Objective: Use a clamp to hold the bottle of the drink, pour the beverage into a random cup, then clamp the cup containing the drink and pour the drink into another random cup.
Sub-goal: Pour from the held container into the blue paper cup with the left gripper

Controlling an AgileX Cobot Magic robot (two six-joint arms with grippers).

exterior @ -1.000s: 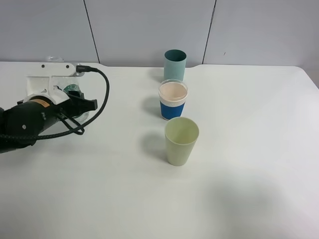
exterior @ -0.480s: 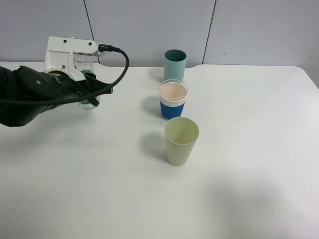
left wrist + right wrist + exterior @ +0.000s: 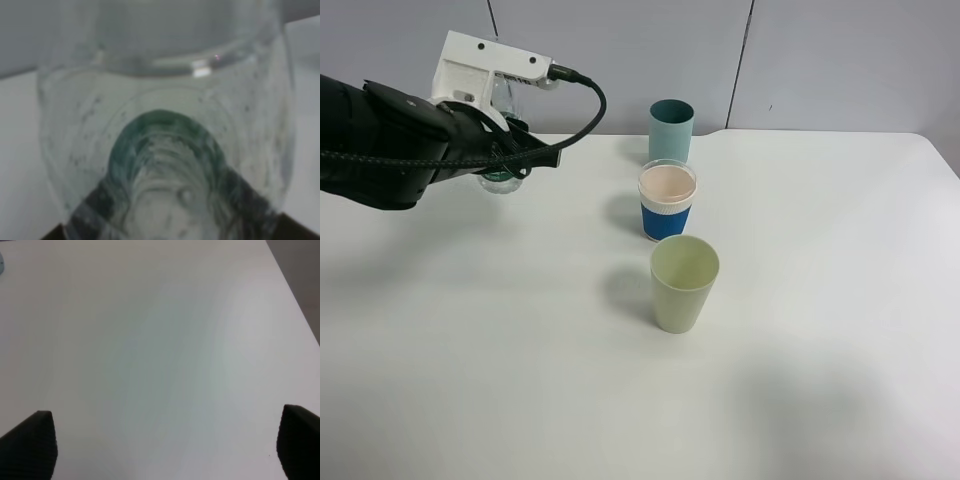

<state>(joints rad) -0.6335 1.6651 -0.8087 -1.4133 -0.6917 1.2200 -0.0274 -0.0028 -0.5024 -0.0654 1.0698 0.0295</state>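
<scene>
A second ago the left gripper (image 3: 508, 152) sat low at the table's (image 3: 820, 330) 9 o'clock edge. Now it has climbed and swung toward 10 o'clock near the back wall, and its white block stands higher against the grey panels. The bottle (image 3: 498, 182) has gone up with it. It is clamped upright between the black fingers, and its clear base and a strip of green label show below them. The three cups have not shifted.

The right gripper (image 3: 165, 445) shows only in its own wrist view, where its two dark fingertips stand wide apart over bare white tabletop with nothing between them.

The cups stand in a line running from 12 o'clock toward the middle of the table:
- The teal cup (image 3: 671, 128) is at the back edge, and its inside is too dark to read.
- The blue-banded cup (image 3: 667, 210) is just in front of it, at its 6 o'clock. A pinkish-cream inside shows, but I cannot tell whether it holds any liquid.
- The pale green cup (image 3: 684, 285) is at 6 o'clock of the blue-banded one and a little apart from it. Its plain inner wall is visible deep down.

The left wrist view is filled by the bottle's clear wall, speckled with small droplets, with the green label showing warped through it. The level of the beverage cannot be made out. The bottle is well apart from the cups — at about 9 o'clock of the teal one.
</scene>
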